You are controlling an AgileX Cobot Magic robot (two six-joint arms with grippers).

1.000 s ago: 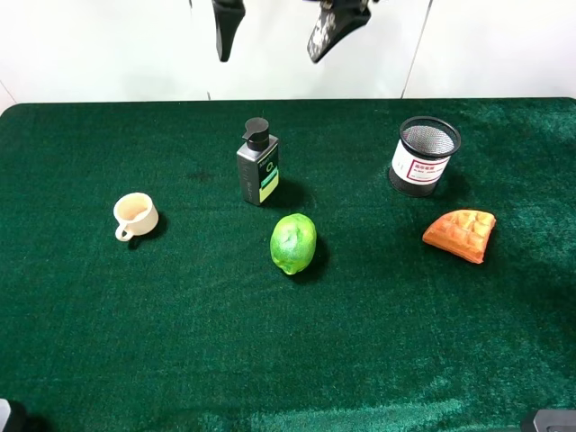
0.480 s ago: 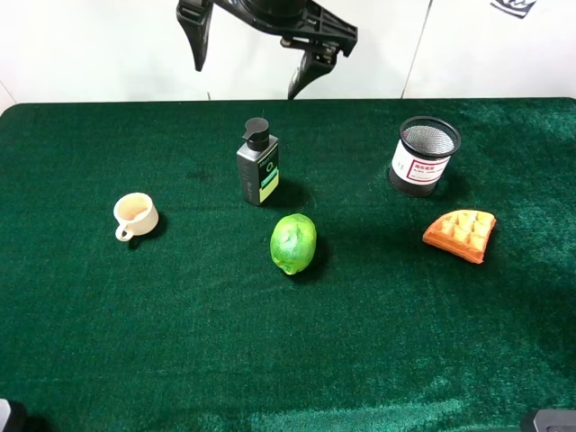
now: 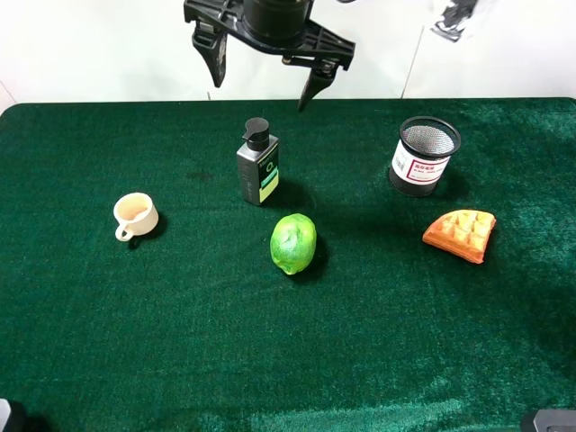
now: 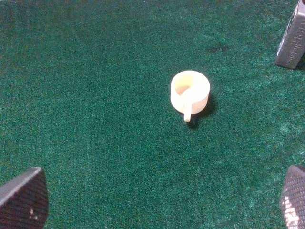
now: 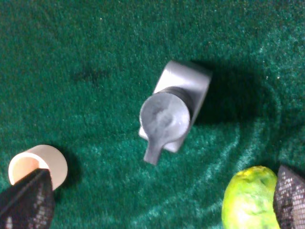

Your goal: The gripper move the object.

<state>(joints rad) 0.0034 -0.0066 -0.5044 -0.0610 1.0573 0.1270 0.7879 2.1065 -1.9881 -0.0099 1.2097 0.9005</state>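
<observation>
While your right end effector (image 3: pixel 265 79) hangs released above it, the single pump bottle (image 3: pixel 258 165) stands upright on the table (image 3: pixel 180 342) near one lime (image 3: pixel 293 243), its green-white label (image 3: pixel 267 184) too small to read

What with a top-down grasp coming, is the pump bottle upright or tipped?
Upright. The pump bottle stands on its base, pump head uppermost; the right wrist view looks straight down onto that head.

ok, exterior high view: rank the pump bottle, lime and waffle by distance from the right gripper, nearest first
1. Pump bottle: just under the open right gripper, toward the back of the table, left of centre.
2. Lime: mid-table, in front of the bottle.
3. Waffle: far off on the right side.
</observation>
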